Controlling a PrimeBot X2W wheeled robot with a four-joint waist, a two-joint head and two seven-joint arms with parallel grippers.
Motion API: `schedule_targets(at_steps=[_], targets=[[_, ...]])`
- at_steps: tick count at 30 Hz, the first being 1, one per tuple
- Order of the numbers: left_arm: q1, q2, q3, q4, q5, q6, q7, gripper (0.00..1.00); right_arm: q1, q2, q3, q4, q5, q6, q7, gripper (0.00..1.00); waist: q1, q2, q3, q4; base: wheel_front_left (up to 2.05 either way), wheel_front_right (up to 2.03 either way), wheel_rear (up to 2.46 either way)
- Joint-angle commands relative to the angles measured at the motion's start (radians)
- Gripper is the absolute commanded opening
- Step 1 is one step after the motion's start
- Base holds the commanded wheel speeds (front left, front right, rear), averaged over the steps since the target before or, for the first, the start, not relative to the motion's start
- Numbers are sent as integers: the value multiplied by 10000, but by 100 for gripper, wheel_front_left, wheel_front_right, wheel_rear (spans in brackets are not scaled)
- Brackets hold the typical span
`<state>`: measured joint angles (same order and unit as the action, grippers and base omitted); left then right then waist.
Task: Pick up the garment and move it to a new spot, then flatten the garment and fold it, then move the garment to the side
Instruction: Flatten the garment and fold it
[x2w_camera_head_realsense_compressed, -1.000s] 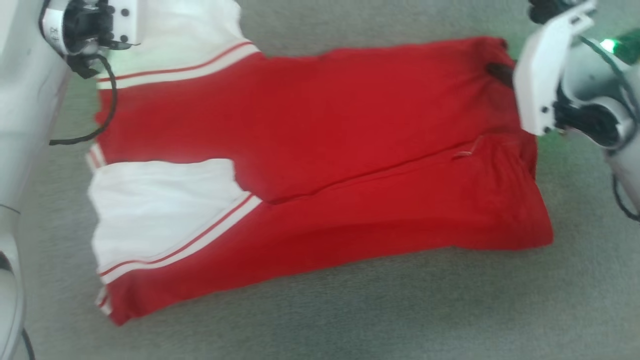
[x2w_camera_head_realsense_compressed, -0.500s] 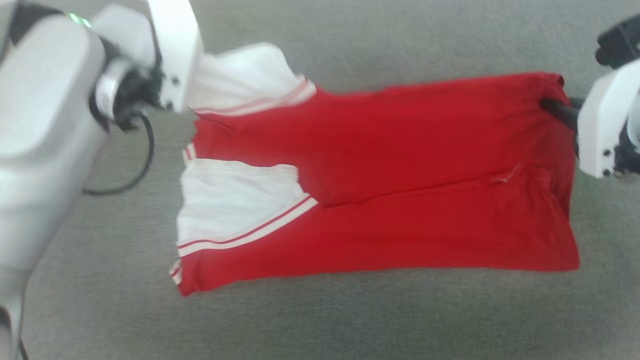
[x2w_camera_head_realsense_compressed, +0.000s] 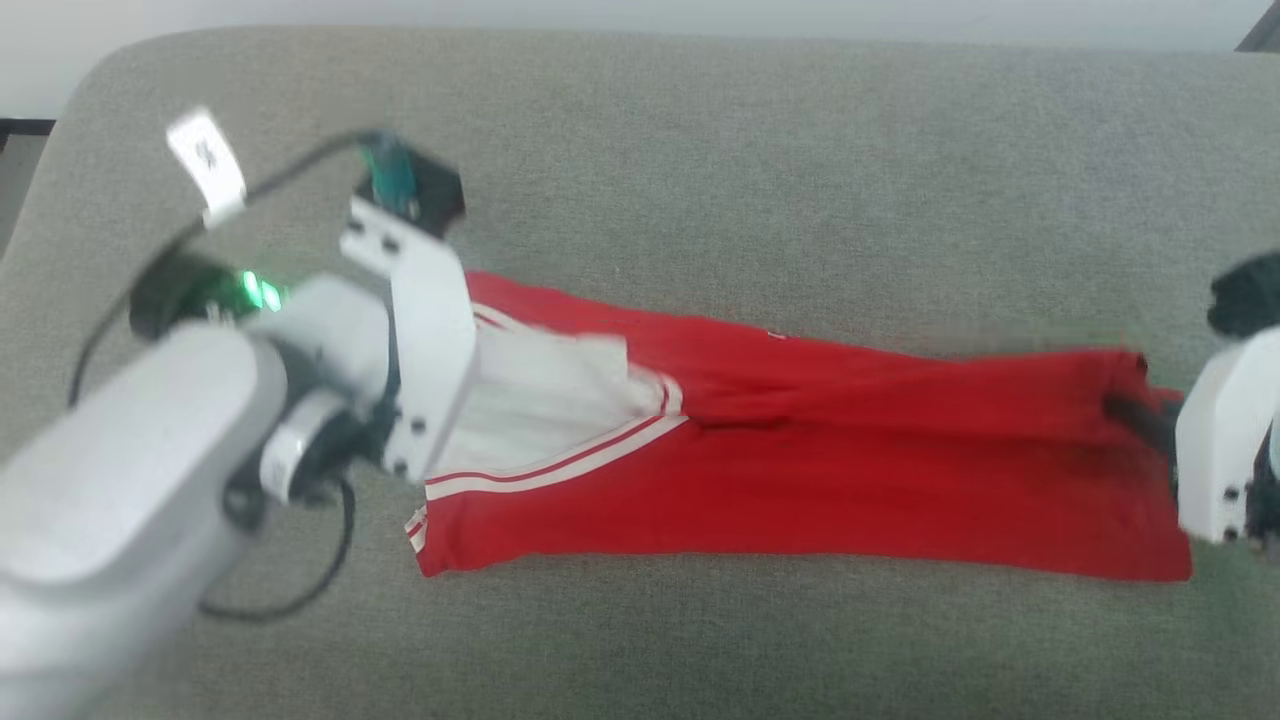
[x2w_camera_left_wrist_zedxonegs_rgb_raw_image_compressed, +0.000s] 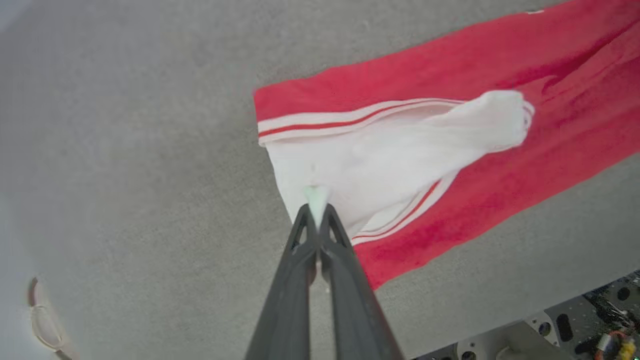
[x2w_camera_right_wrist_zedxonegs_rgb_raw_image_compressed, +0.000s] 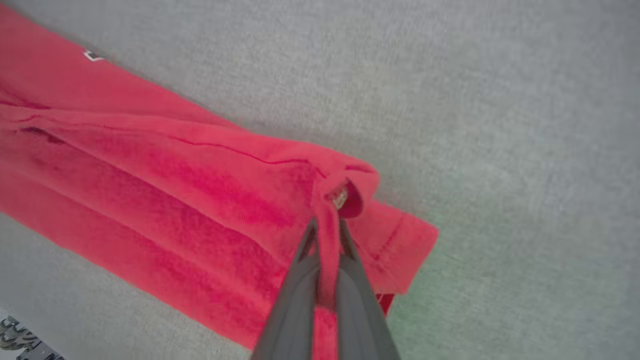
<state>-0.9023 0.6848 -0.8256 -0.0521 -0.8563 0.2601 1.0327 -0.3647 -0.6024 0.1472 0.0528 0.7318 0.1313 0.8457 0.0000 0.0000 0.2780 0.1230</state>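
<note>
Grey felt-like fabric covers the table (x2w_camera_head_realsense_compressed: 760, 150) on which the red basketball jersey with white sleeve parts and red-and-white striped trim (x2w_camera_head_realsense_compressed: 800, 490) is drawn out lengthwise. It is gripped at both ends, it is judged, so that its far half can be folded over toward the near side into a narrower strip. The left end effector (x2w_camera_left_wrist_zedxonegs_rgb_raw_image_compressed: 316, 212) is pinched tight on white sleeve cloth at the jersey's left end. The right end effector (x2w_camera_right_wrist_zedxonegs_rgb_raw_image_compressed: 325, 227) is clamped on a bunched red corner at the opposite end. Between the two, the cloth is pulled long, and its near edge appears to rest on the table.
</note>
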Motion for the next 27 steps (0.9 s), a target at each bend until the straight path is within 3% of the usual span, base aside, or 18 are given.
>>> schedule_targets(at_steps=[1,5,10,13,14,15,27], targets=[[427,-24,0,-109,-153,167,-70,0,242,212,-258,-78,-222,-11,-14,0,0,0,8,-5,0,0,0],[1010,-15,-55,13,-368,320,-229,0,606,630,-429,-1,-466,-9,-9,0,0,0,-3,-43,0,0,0],[1664,-182,-119,716,-459,51,-946,0,649,1118,-444,277,-782,-9,-66,3,0,0,-131,-164,0,0,0],[1912,-302,-48,1204,-479,-199,-1565,49,565,1275,-365,384,-916,-10,-176,67,0,0,-258,-217,0,0,0],[1970,-327,-11,1352,-448,-246,-1792,100,564,1309,-306,380,-955,-10,-224,89,0,0,-313,-225,0,0,0],[2070,-390,50,1461,-538,-261,-1952,100,584,1328,-259,395,-984,-10,-272,100,0,0,-368,-234,0,0,0],[3167,-176,680,1269,99,-628,-5381,100,1147,1560,-480,235,-1187,-10,-849,100,0,0,-1051,-206,0,0,0]])
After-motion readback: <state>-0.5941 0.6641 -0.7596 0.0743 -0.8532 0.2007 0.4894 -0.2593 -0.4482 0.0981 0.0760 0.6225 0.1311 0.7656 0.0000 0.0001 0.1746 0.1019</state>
